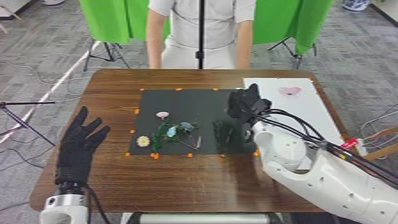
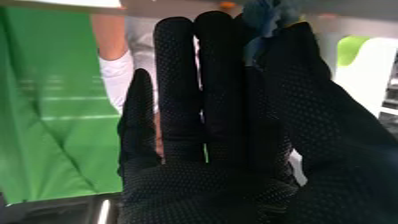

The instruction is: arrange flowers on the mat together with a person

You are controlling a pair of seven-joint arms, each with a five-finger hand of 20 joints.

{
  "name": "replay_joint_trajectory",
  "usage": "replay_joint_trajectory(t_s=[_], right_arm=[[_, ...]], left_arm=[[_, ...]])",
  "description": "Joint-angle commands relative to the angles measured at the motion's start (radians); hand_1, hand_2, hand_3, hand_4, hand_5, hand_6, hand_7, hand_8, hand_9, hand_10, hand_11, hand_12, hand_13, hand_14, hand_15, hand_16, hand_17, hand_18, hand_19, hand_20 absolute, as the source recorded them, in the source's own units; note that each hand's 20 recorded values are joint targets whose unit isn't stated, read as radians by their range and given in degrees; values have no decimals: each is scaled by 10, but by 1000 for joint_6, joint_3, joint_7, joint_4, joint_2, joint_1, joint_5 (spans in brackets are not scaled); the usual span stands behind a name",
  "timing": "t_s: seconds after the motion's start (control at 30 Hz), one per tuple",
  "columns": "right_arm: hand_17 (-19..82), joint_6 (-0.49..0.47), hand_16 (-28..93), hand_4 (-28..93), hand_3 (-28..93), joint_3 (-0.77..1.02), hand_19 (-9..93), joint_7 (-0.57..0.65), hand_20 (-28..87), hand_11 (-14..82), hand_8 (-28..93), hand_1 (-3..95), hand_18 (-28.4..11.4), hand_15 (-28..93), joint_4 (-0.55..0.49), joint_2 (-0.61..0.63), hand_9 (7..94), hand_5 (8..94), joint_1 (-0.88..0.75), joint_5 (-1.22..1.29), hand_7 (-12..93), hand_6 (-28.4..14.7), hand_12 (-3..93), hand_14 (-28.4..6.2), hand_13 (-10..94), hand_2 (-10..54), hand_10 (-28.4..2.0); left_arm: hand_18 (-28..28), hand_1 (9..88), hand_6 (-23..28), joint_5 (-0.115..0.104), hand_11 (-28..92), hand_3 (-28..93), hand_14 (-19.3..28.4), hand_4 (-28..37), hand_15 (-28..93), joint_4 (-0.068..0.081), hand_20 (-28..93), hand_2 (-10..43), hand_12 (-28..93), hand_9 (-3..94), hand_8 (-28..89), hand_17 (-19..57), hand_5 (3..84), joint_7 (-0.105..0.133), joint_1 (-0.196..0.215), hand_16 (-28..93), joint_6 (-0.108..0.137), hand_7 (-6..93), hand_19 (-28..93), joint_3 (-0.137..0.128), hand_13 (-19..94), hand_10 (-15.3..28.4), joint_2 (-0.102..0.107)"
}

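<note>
Brown worktop (image 1: pixel 133 190), dark mat (image 1: pixel 200 97) mid-frame in head view, orange bits (image 1: pixel 155 156) round its edge. White sheet (image 1: pixel 315 112) with pink heart (image 1: pixel 290 91) on the right; right hand (image 1: pixel 244 106) and arm block part of mat and sheet. Left hand (image 1: pixel 77 145) left of the mat, fingers spread wide, nothing held. Loose flowers on the mat's left half, well left of right hand: pale pink (image 1: pixel 163 115), cream (image 1: pixel 143 141) lower left, blue (image 1: pixel 187 126) to its right. Right hand has blue flower (image 2: pixel 261 17) pinched at thumb and fingertip.
</note>
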Motion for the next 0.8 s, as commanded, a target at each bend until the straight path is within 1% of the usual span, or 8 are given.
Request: replay_joint_trajectory(t_s=[0.03,0.1,0.3,0.43,0.53,0.57,0.67,0.8], right_arm=[[98,-32,158,-283,608,29,519,-57,258,242,-52,494,-155,491,-21,-10,700,755,-43,-30,224,74,196,-71,573,-38,-83],[96,-37,157,-283,609,26,518,-60,258,243,-53,486,-155,488,-21,-13,695,752,-47,-45,223,74,191,-72,570,-39,-82],[88,-89,162,-283,624,33,515,-95,260,242,-70,462,-156,478,-28,-12,671,704,-59,-82,232,75,174,-79,552,-52,-88],[80,-123,160,-282,663,44,514,-95,262,237,-71,419,-158,476,-34,-15,657,685,-68,-85,225,71,171,-85,541,-65,-90],[75,-127,159,-282,691,53,515,-100,264,235,-78,390,-159,476,-39,-14,645,660,-75,-83,211,67,171,-91,530,-67,-95],[74,-137,158,-282,696,59,514,-96,265,235,-83,382,-159,477,-42,-16,642,655,-77,-82,208,67,171,-93,527,-67,-96],[70,-158,154,-275,718,77,514,-101,269,235,-145,356,-159,480,-52,-16,632,629,-89,-80,201,62,171,-97,516,-66,-99],[65,-165,153,-273,715,98,515,-101,270,233,-152,345,-161,480,-74,-8,622,604,-102,-74,201,54,171,-100,508,-67,-101]], left_arm=[[255,219,-6,5,146,769,203,-283,309,-5,45,49,113,306,-100,-88,260,-22,13,-44,-8,114,506,-5,250,143,-10],[255,219,-6,9,146,770,203,-283,308,-3,45,49,112,306,-100,-88,260,-33,9,-44,-16,115,507,-7,249,144,-17],[255,220,-6,10,147,769,202,-283,311,-3,45,50,113,306,-99,-88,260,-36,5,-44,-14,115,507,-4,250,143,-18],[255,220,-4,10,148,770,203,-283,311,-5,45,50,112,307,-99,-88,261,-39,10,-44,-14,114,507,-6,249,145,-18],[255,220,-3,12,147,769,203,-283,312,-5,45,50,112,307,-99,-88,262,-42,13,-44,-14,114,508,-7,249,145,-21],[255,220,-1,13,148,769,203,-283,311,-4,45,50,112,307,-99,-88,263,-49,10,-44,-15,115,508,-7,250,145,-24],[255,220,0,13,148,770,203,-283,311,-6,44,51,112,308,-99,-88,266,-46,16,-45,-13,116,508,-7,250,145,-25],[255,221,0,13,149,769,203,-283,311,-9,44,51,112,308,-99,-88,266,-47,19,-45,-11,116,508,-11,250,146,-26]])
